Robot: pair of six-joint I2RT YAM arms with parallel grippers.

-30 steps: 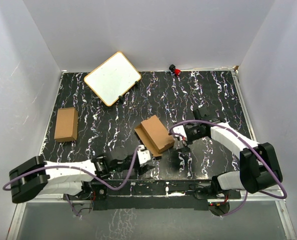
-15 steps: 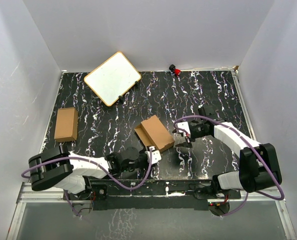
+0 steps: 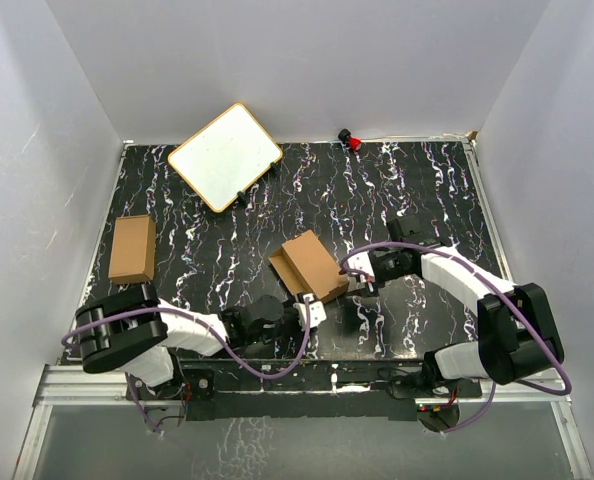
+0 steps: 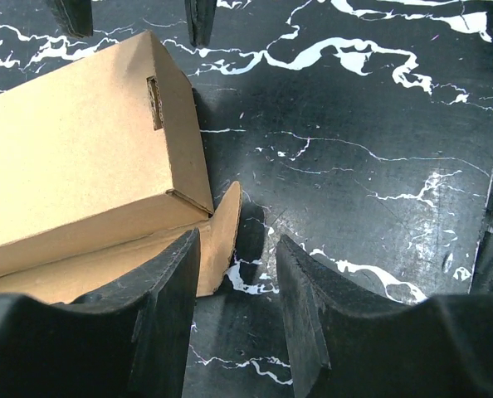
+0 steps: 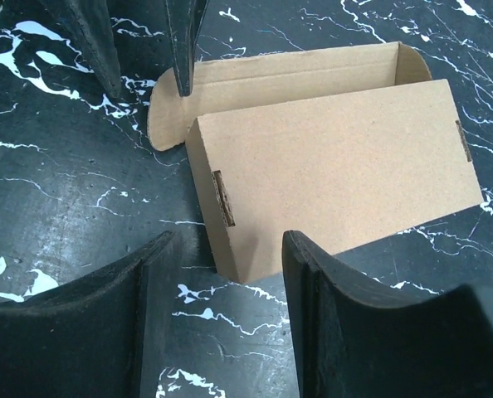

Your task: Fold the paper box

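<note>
Sitting on table (image 3: 427, 190): paper box (image 3: 312, 265), middle, closed up except one long flap lying flat
Left gripper (image 4: 236, 257): jaws apart, nothing held, tips at the flap's rounded corner
Right gripper (image 5: 226, 249): jaws wide, nothing held, by the box's end

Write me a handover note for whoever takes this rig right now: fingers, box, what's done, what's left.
Left gripper: open, holding nothing, fingers at the rounded end of the loose flap.
Right gripper: open, holding nothing. A box corner sits between its fingers in the wrist view; I cannot tell if they touch.
Paper box: centre of the table, between the arms.
Done: it is formed into an oblong carton with its side tabs slotted.
Left: the loose flap lies flat along one long side and probably needs folding in.
Spare carton and white board sit apart, to the left.
</note>
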